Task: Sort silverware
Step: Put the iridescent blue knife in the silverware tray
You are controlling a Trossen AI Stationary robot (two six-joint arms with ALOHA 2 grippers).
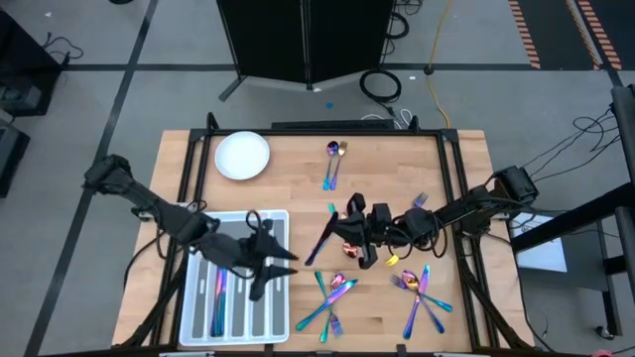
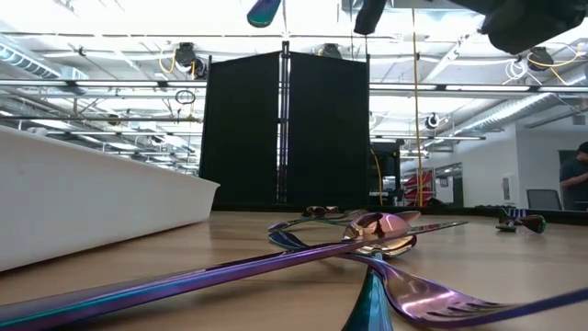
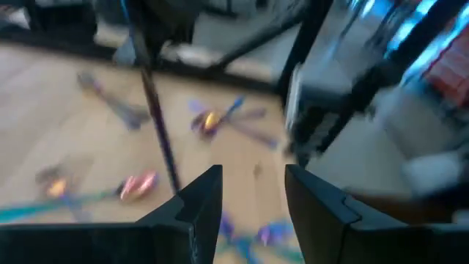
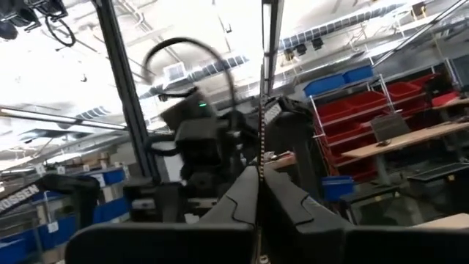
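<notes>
My left gripper [image 3: 253, 194] shows dark wedge-shaped fingers parted, nothing between them, hovering over the translucent white tray [image 1: 193, 312]. My right gripper [image 4: 260, 192] has fingers pinched together on a thin edge-on strip; what it is I cannot tell. It hangs mid-table, arm reaching in from the right. Slim iridescent silverware [image 1: 332, 293] lies in crossed clusters on the wooden table [image 1: 288, 193], some in the tray. Smooth round white plate [image 1: 242, 156] at the far left corner.

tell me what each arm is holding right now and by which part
The right gripper has its jaws shut on a thin piece of silverware, seemingly near one end; which piece cannot be told. The left gripper, above the tray, holds nothing, its jaws apart.
</notes>
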